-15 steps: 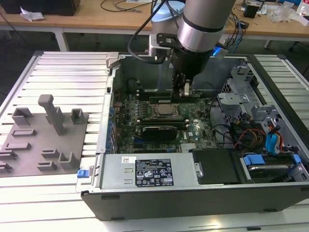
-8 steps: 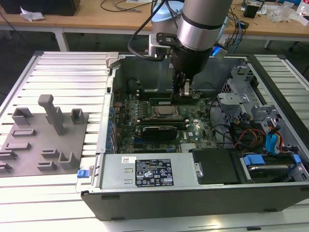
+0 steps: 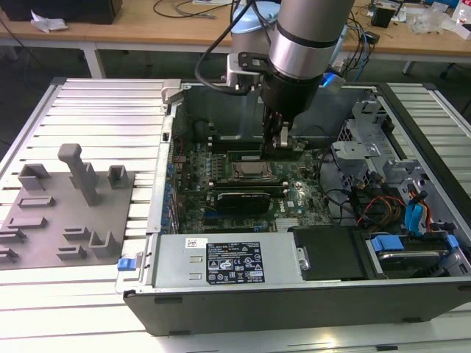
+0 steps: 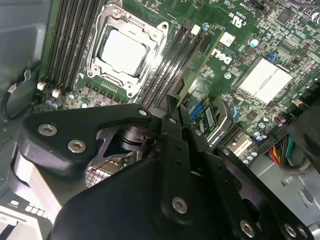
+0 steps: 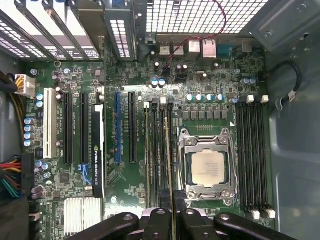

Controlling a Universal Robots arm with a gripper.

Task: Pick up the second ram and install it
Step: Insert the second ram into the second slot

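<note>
Exterior view
Arm: reaches down from above into the open computer case (image 3: 412, 147), wrist over the motherboard (image 3: 294, 202).
Gripper (image 3: 283, 143): fingers above the memory slots just in front of the CPU socket (image 3: 250, 171), seen from this camera.
Second ram (image 3: 291, 145): visible at the fingertips, a green board seen face-on, held above the slots.
Around: black card (image 3: 239, 200) lies across the board just in front of the socket; power supply (image 3: 228, 259) along the near wall; drive bays and a cable bundle (image 3: 383, 206) at the exterior view's right; grey fixture plate (image 3: 66, 220) with upright blocks outside the case at the exterior view's left.
In the way: case wall and drive cage stand close beside the wrist.

Second wrist view
Gripper (image 4: 176, 107): black linkage covers the near part of the picture; fingers pressed together on a thin green board edge.
Second ram (image 4: 197, 62): runs edge-on from the fingertips, along the bank of slots beside the CPU socket (image 4: 125, 50).
Around: silver heatsink (image 4: 262, 80), coloured wires (image 4: 282, 147).

First wrist view
Gripper (image 5: 172, 215): fingers pinch the stick, no gap showing.
Second ram (image 5: 169, 160): thin edge in line with the slots between the CPU socket (image 5: 207, 167) and the expansion slots (image 5: 80, 130).
Around: a second memory bank (image 5: 252, 155) beyond the socket, rear vent grille (image 5: 200, 15), heatsink (image 5: 82, 215).
</note>
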